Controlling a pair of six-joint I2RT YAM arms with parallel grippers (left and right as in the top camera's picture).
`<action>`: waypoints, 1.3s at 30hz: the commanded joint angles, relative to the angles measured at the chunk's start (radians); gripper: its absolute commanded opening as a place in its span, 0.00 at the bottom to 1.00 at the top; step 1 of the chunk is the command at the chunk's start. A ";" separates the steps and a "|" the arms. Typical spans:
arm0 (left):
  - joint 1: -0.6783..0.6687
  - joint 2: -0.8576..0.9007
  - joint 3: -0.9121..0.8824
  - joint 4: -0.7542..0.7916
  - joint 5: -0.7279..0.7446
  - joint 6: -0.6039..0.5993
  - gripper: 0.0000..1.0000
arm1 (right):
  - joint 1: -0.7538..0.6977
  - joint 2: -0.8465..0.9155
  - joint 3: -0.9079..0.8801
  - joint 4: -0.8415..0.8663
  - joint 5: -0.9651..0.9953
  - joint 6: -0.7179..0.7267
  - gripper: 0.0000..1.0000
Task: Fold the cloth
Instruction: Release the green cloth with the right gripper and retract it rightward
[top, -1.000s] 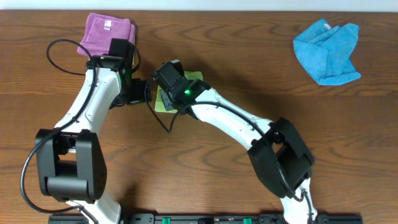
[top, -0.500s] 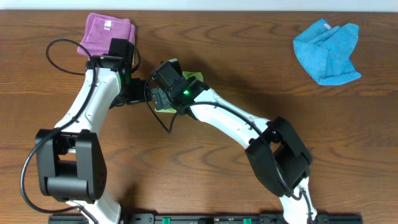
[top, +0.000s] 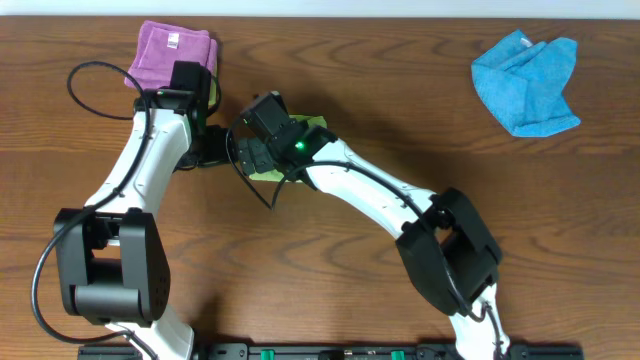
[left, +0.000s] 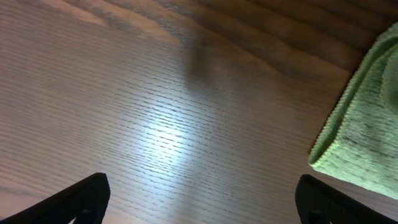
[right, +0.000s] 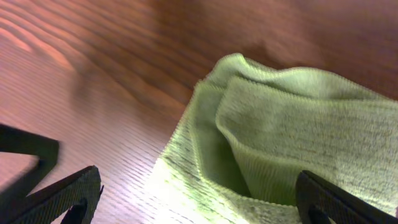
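Note:
The lime-green cloth (top: 316, 124) lies folded in layers on the wooden table, mostly hidden under my right wrist in the overhead view. In the right wrist view the cloth (right: 298, 130) lies flat below my open right gripper (right: 199, 208), its near edge between the spread fingers, which hold nothing. From the left wrist, only a folded corner of the cloth (left: 367, 130) shows at the right edge. My left gripper (left: 202, 208) stands open over bare wood just left of it. From overhead, the left gripper (top: 218, 148) and right gripper (top: 248, 155) are close together.
A folded purple cloth (top: 170, 50) lies at the back left, just behind my left wrist. A crumpled bright blue cloth (top: 525, 80) sits at the back right. A black cable (top: 80, 85) loops beside the left arm.
My right gripper has gone from shut to open, letting go of the cloth, and shifted a little to the left. The left arm has barely moved.

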 joint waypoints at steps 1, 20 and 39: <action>-0.012 -0.013 0.021 0.005 0.017 0.003 0.96 | 0.017 -0.081 0.084 -0.016 -0.071 -0.011 0.99; -0.012 -0.013 0.021 -0.014 0.175 -0.007 0.96 | -0.027 -0.055 0.084 -0.362 0.143 0.109 0.99; -0.026 -0.009 -0.177 0.327 0.663 -0.107 0.96 | -0.407 -0.030 0.084 -0.461 0.144 0.142 0.99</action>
